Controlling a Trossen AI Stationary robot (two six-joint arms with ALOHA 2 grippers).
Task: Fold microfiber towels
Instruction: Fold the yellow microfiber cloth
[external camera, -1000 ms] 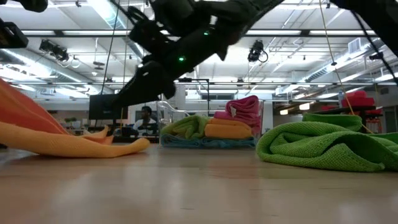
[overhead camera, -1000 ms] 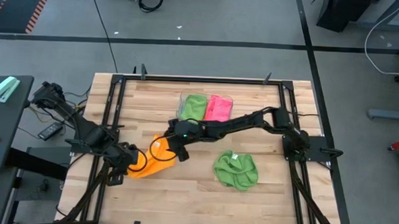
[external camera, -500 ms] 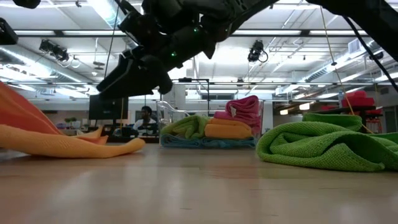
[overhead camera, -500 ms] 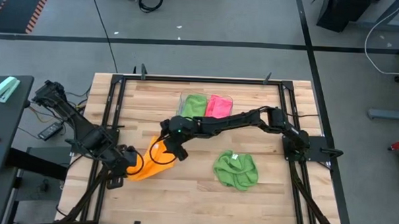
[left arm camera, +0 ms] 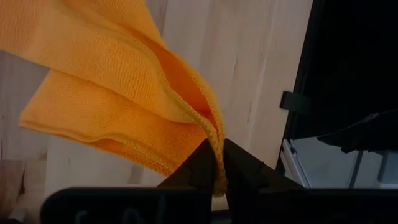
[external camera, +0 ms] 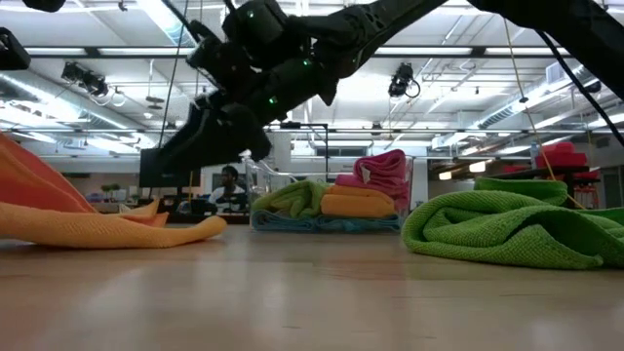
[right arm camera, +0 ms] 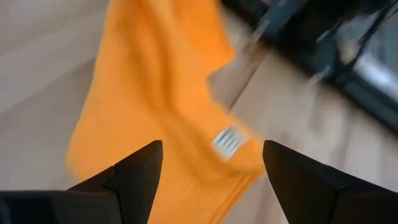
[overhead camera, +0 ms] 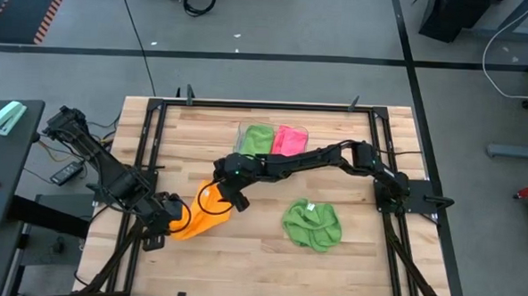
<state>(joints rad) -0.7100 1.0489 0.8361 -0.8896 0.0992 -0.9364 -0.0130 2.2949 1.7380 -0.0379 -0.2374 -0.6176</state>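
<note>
An orange microfiber towel (overhead camera: 206, 212) lies bunched at the table's near left. One end rises off the wood (external camera: 24, 171) to my left gripper (overhead camera: 173, 217), which is shut on it. My right gripper (overhead camera: 226, 196) hovers open above the towel's far end, its fingers (right arm camera: 134, 177) spread over the cloth and a white label (right arm camera: 229, 142); in the low view it hangs clear of the table (external camera: 210, 136). A green towel (overhead camera: 311, 224) lies crumpled at the near right. More folded towels, green and pink, sit in the clear tray (overhead camera: 271, 141). My left gripper pinches the orange towel's hemmed edge (left arm camera: 213, 149) between its two fingertips (left arm camera: 200, 167), where two stitched hems run together. The fingers slant down from the table's left. The cloth hangs slack from the hold, and its far part (external camera: 146, 229) rests on the table.
The clear tray (external camera: 327, 210) with stacked towels stands at the table's far middle. A black frame (overhead camera: 147, 161) runs around the table's edges. Bare wood (overhead camera: 241, 254) lies between the orange and green towels. A person (external camera: 227, 185) sits in the room behind.
My right gripper, still open, has moved a little toward the table's left edge over the orange towel and has rolled somewhat. The towel's free end on the table has drawn back slightly toward my left gripper.
</note>
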